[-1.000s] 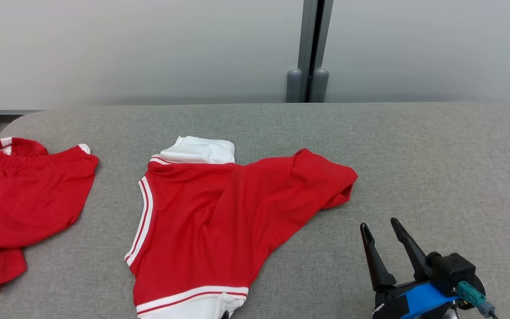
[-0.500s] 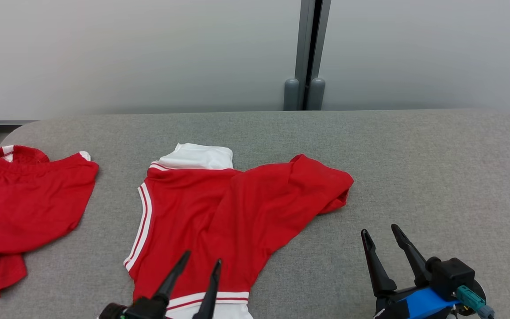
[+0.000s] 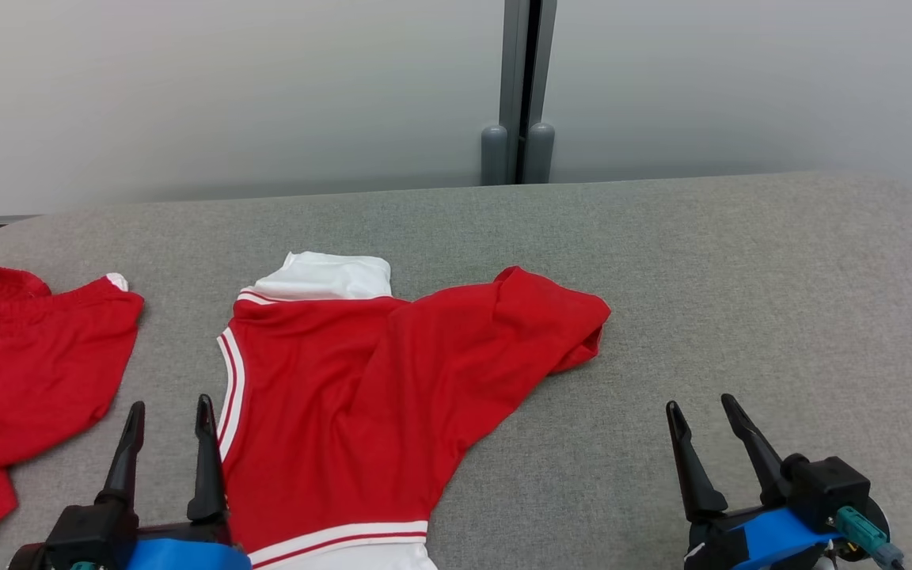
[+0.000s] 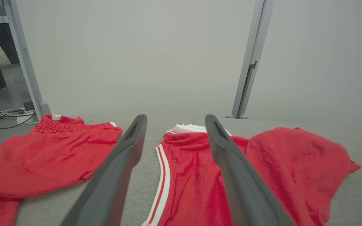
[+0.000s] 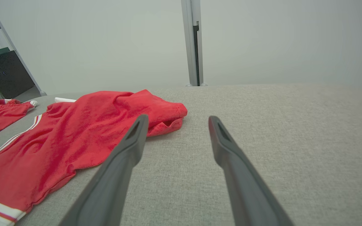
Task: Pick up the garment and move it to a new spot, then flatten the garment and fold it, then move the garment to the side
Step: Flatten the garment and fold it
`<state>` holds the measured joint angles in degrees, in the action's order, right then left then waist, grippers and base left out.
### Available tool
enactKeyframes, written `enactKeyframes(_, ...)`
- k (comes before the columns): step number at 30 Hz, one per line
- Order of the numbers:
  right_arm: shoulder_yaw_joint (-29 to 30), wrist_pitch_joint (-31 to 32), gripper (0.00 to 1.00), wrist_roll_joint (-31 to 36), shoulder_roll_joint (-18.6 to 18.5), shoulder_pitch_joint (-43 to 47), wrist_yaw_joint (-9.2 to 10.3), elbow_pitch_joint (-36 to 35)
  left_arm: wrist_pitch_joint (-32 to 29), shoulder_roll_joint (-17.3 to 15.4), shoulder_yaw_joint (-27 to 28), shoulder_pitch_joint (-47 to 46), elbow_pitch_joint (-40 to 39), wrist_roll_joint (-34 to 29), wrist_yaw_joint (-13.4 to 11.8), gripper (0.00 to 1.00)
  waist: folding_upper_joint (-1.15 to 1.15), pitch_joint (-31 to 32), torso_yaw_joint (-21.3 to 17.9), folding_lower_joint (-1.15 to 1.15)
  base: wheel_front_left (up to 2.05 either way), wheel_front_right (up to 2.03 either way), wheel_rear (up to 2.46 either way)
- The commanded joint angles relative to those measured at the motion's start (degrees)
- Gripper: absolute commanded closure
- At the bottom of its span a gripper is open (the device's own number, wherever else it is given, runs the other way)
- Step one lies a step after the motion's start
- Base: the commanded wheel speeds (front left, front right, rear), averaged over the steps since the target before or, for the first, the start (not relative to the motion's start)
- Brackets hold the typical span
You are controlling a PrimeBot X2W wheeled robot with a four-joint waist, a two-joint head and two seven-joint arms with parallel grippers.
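- Finds the shirt [image 3: 345, 396] mid-table [image 3: 741, 277]: red with white trim, hem band at the table's near edge, white neck part toward the far edge.
- Shows its right half doubled over into a thick rumpled flap pointing at the table's right end. Not flat yet, then, which probably explains an arm parked on each flank.
- Leaves the shorts [image 3: 20, 356], red and rumpled, at the table's left end, apart from the shirt. Probably set aside already, so not the piece in hand.
- Holds the left gripper [image 3: 171, 402] at the near edge, left of mid-table: fingers spread wide, pinching nothing, the right one just beside the shirt's striped side edge, tips aimed at the far edge.
- Holds the right gripper [image 3: 700, 401] at the near edge too, toward the right end, well apart from the shirt: spread wide, empty, above bare table, tips leaning a little left.
- Sets both low and close to level with the table top, judging by the wrist views. Suits sliding in at cloth edges.
- Calls next, at a guess, for gripping the flap and the striped edge to pull flat.
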<state>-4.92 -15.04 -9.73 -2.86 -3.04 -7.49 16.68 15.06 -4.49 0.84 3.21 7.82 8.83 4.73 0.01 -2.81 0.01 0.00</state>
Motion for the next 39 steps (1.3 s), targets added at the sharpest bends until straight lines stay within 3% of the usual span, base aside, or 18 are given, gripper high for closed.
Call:
enactKeyframes(1, 0.3, -0.2, 0.0, 0.0, 0.0, 0.0, -0.01, -0.1, 0.2, 0.2, 0.8, -1.1, 0.1, -0.3, -0.1, 0.0, -0.01, -0.1, 0.0, 0.0, 0.0, 0.0, 0.0)
enactKeyframes(15, 1.5, -0.2, 0.0, 0.1, 0.0, -1.0, -0.01, 1.6, 0.2, 1.4, 4.5, -1.7, 1.9, -3.3, 1.4, 0.0, -0.01, -1.5, 0.4, 0.0, 0.0, 0.0, 0.0)
enactKeyframes(23, -0.2, -0.2, 0.0, 2.5, -0.3, -9.0, -0.01, 5.4, 0.2, 1.6, 4.7, -2.7, 1.3, -3.6, 1.9, 0.0, -0.01, -3.0, 1.6, 0.0, 0.0, 0.0, 0.0)
enactKeyframes(39, -2.0, -0.2, 0.0, 2.0, -3.6, -30.5, -0.01, 28.8, 0.2, 1.6, 0.8, -6.6, 1.3, -1.3, 1.3, 0.0, -0.01, -9.1, 7.3, 0.0, 0.0, 0.0, 0.0)
